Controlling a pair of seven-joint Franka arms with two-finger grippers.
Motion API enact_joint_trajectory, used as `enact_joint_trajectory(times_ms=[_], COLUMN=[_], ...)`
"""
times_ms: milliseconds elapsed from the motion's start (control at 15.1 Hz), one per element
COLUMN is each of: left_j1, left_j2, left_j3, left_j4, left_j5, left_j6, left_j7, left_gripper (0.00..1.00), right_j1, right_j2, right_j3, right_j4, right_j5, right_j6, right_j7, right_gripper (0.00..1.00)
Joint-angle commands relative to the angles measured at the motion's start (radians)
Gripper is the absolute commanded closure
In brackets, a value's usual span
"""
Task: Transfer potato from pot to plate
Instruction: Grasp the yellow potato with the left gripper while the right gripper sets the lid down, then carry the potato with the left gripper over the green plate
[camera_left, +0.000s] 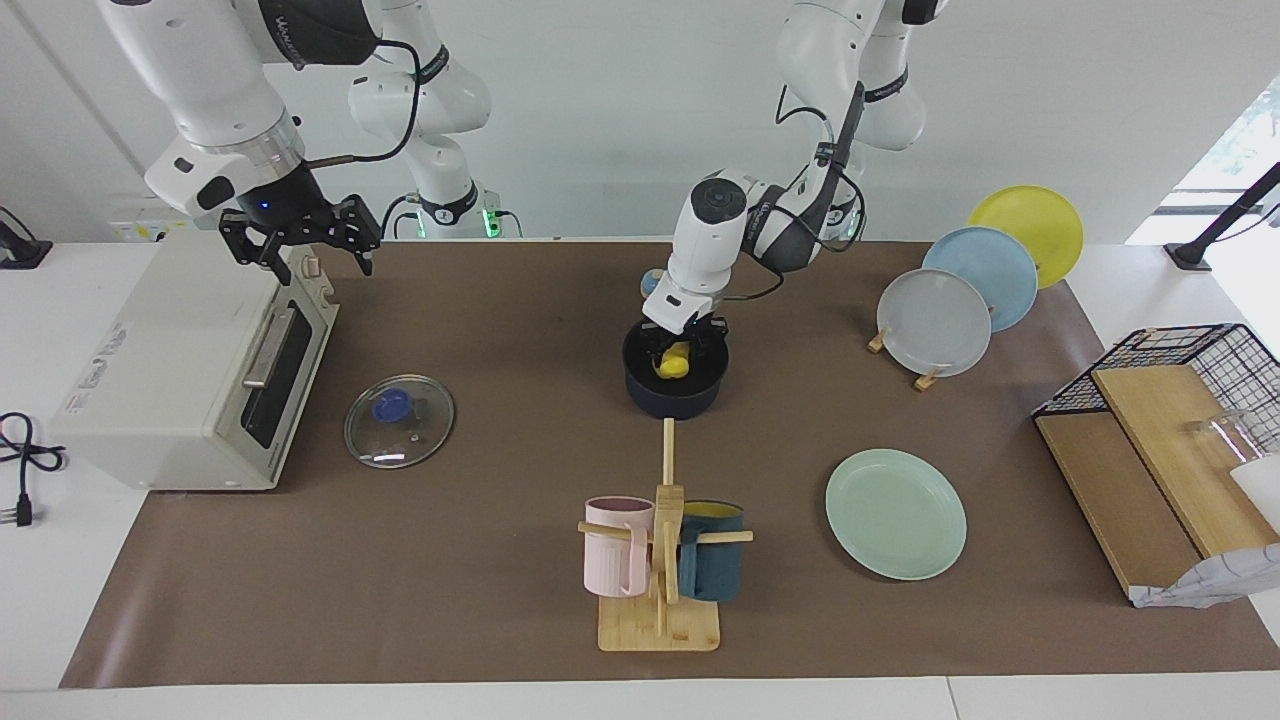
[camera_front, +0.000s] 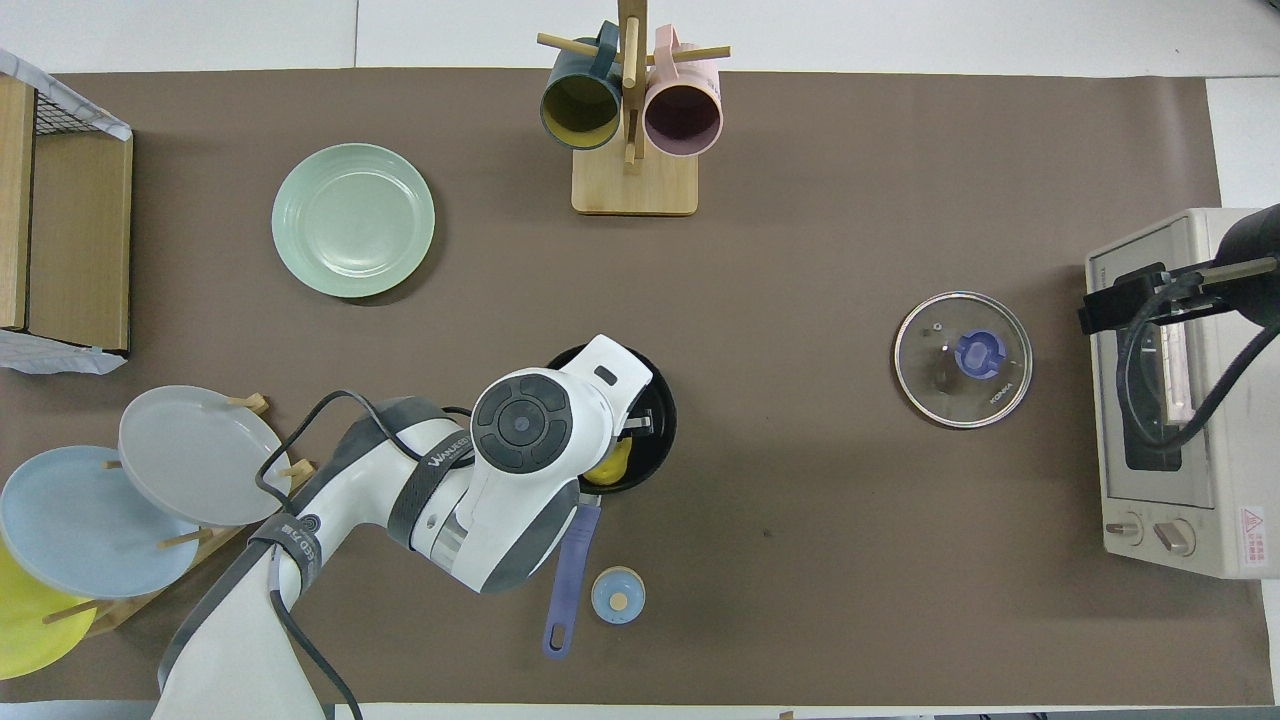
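Note:
The yellow potato (camera_left: 675, 363) lies inside the dark navy pot (camera_left: 680, 402) at the middle of the table; it also shows in the overhead view (camera_front: 612, 466). The pot's (camera_front: 662, 400) long blue handle points toward the robots. My left gripper (camera_left: 682, 352) reaches down into the pot, closed on the potato. The mint-green plate (camera_left: 895, 513) lies empty, farther from the robots than the pot, toward the left arm's end; it also shows in the overhead view (camera_front: 353, 220). My right gripper (camera_left: 300, 240) hangs open over the toaster oven and waits.
A glass lid (camera_left: 399, 420) lies in front of the toaster oven (camera_left: 190, 380). A wooden mug rack (camera_left: 660, 560) stands farther out than the pot. A rack of grey, blue and yellow plates (camera_left: 960, 300) and a wire basket (camera_left: 1190, 350) are at the left arm's end. A small blue cap (camera_front: 617, 595) lies by the pot handle.

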Motion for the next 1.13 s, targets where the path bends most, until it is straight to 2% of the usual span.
enact_joint_trajectory(times_ms=[0,332,465,664,863,1062], left_j1=[0.011,0.057,0.128,0.275,0.413,0.490], left_j2=[0.005,-0.011,-0.012,0.038,0.092,0.139], left_j3=[0.008,0.012,0.011,0.009,0.008,0.014], left_j4=[0.081,0.259,0.349,0.512,0.600,0.603], left_j5=[-0.042,-0.059,-0.058,-0.065,-0.061,-0.059], left_j6=[-0.114,-0.335,-0.431,-0.590,-0.596,-0.515], left_j7=[0.022,0.024,0.045,0.186,0.330,0.494], left_gripper=[1.00,1.00,1.00,1.00,1.00,1.00], right_j1=[-0.009,-0.018,-0.014,-0.020,-0.040,-0.038], right_j2=[-0.025,-0.017,-0.011,-0.005,-0.005,-0.005], right_j3=[-0.009,-0.009,-0.009,-0.009,-0.011,-0.009], right_j4=[-0.022,-0.022,-0.018,-0.014,-0.014,-0.014], right_j5=[-0.012,-0.030,-0.032,-0.033,-0.032,-0.029], right_j6=[-0.025,-0.038,-0.024,-0.007,-0.005,-0.008], right_j7=[0.013,0.013,0.015,0.013,0.013,0.013], right_gripper=[0.00,0.00,0.00,0.00,0.00,0.00])
